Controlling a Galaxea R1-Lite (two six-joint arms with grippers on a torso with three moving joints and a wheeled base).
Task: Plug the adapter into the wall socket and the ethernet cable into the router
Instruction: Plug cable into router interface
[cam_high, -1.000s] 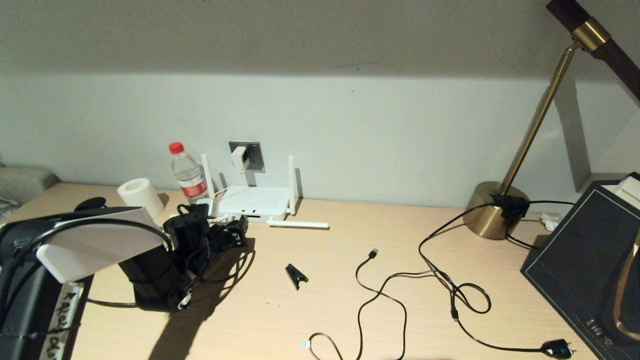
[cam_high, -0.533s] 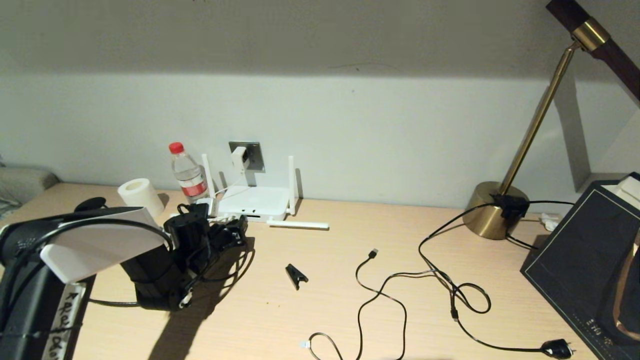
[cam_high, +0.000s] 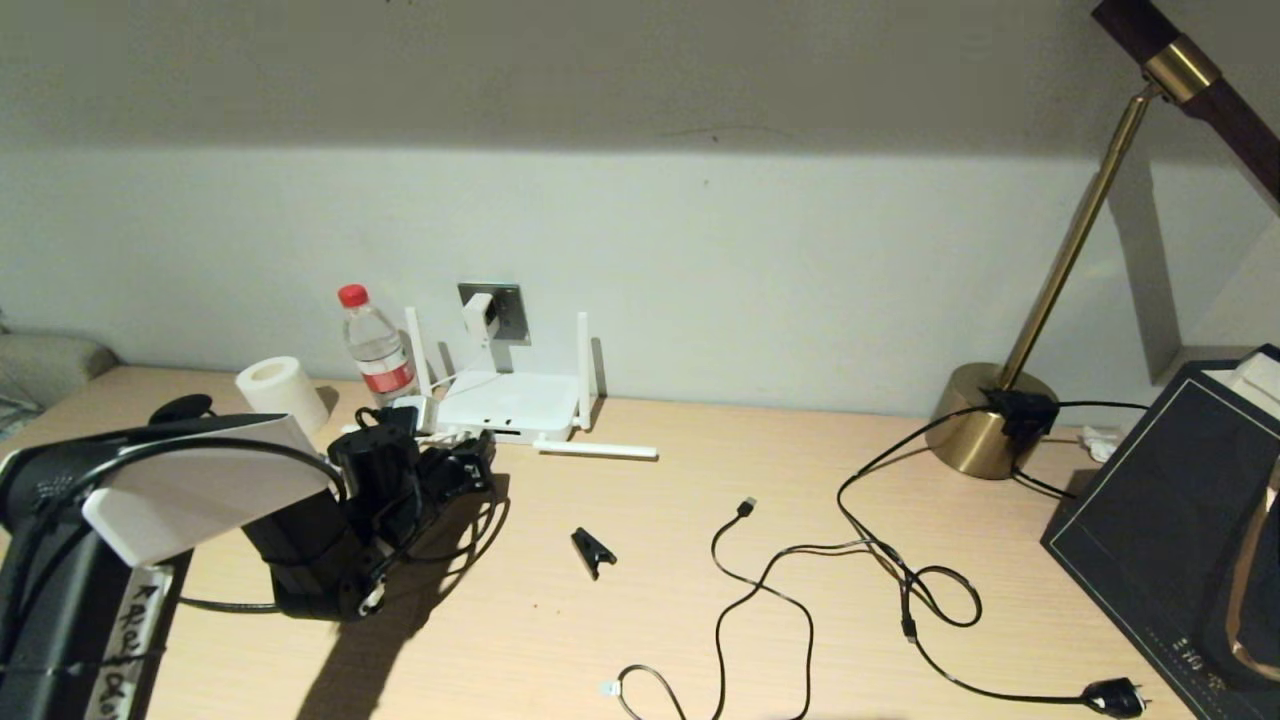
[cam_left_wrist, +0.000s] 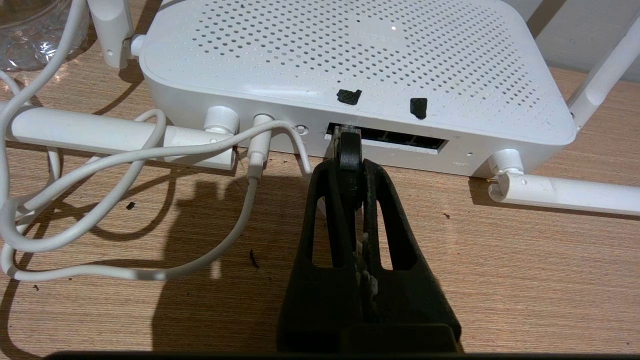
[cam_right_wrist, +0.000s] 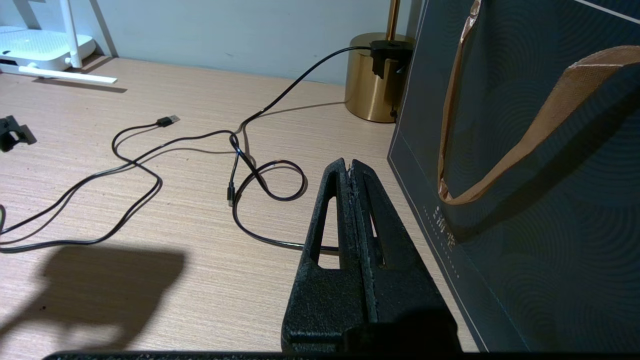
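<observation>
From the head, the small white cube adapter (cam_high: 478, 316) sits in the square grey wall socket (cam_high: 497, 310), up past the left hand (cam_high: 462, 472). The flat white router (cam_high: 505, 403) lies on the wooden table (cam_high: 640, 600) just beyond that hand.

At the left wrist, the left hand (cam_left_wrist: 350, 165) pinches the black ethernet cable (cam_left_wrist: 348, 155), its tip at the router's (cam_left_wrist: 350, 65) dark slot.

At the right wrist, the right hand (cam_right_wrist: 349, 172) is closed and empty beside a dark paper bag (cam_right_wrist: 525, 175).

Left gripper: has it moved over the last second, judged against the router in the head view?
No. The left gripper sits at the same spot by the router front, jaws shut on the ethernet cable at the port slot.
</observation>
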